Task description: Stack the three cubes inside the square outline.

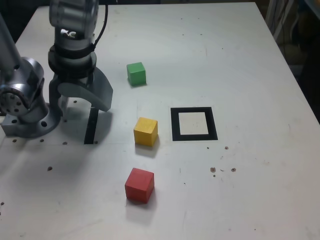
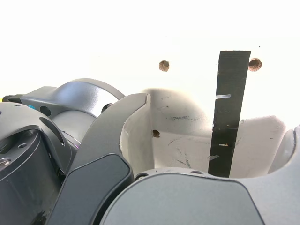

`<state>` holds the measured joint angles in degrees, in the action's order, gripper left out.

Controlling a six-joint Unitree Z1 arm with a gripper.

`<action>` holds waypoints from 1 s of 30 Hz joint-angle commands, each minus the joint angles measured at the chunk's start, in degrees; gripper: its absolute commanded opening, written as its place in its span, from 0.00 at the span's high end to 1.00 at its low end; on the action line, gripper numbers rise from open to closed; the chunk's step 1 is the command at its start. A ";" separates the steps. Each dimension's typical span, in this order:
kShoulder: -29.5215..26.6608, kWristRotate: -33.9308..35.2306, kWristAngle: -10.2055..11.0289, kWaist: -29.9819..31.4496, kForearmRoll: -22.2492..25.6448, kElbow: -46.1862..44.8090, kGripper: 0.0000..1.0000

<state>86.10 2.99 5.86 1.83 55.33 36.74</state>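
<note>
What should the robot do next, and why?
Probably reach the open, empty gripper toward the yellow cube. All three cubes lie apart outside the square outline, and yellow looks nearest it.

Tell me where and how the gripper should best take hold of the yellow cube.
Probably from above, jaws closing on two opposite upright side faces of the yellow cube. It lies flat on the table, turned slightly askew, so the wrist should match that turn. Nothing touches it: the square outline and red cube stand apart. The gripper is open.
</note>
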 commanded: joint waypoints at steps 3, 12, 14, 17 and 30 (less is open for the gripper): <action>-0.29 -0.48 -0.10 0.10 0.20 -0.29 0.02; -2.95 -0.53 -2.11 0.10 0.87 -0.50 0.01; -3.75 -0.33 -3.30 0.25 1.73 -0.26 0.02; -4.47 0.75 -5.07 2.12 4.13 1.44 0.02; 1.18 18.84 -6.28 26.85 18.65 27.50 0.08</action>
<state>86.17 20.82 -0.54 26.22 73.16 59.63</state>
